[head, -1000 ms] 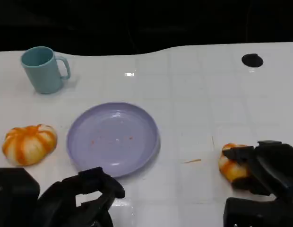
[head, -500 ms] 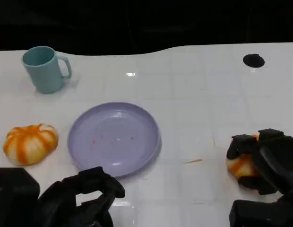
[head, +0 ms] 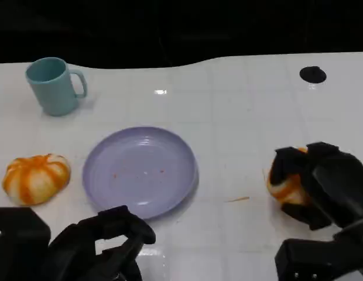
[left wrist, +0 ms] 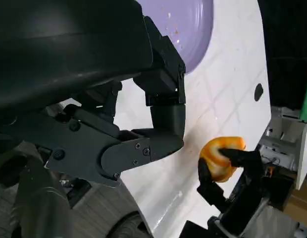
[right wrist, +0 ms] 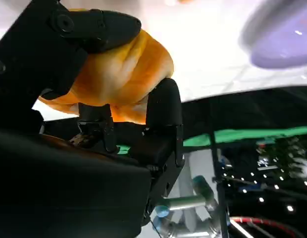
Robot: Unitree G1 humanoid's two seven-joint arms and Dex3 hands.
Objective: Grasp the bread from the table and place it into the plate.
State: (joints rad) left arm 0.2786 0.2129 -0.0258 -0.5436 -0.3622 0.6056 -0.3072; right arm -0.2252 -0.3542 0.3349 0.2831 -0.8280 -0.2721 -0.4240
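Already the robot's black right hand (head: 322, 184) is gripping a round orange-and-white bread roll (head: 285, 186), its fingers (right wrist: 96, 27) wrapping over the top while another is pressing in from below, as the right wrist view is showing plainly. In the left wrist view the same roll (left wrist: 222, 157) is appearing clear of the white table (head: 246, 123), so I am judging it lifted, or at least coming free of the surface (the head view alone is not settling that). The grasp, then, is looking done; the carry and the release are what is left.

The shallow round lavender plate (head: 184, 153) is sitting well apart from the held roll, toward the robot's left, and nothing is lying in it but a few orange crumbs. The hand is needing to travel across to it and let go over its middle.

The left hand (head: 102, 246) is hovering near the plate's near rim, fingers curled and closed together, holding nothing. A second orange-striped bread roll (head: 35, 178) is lying on the table beside the plate's left side, untouched, and a teal plastic mug (head: 52, 86) is standing upright farther back.
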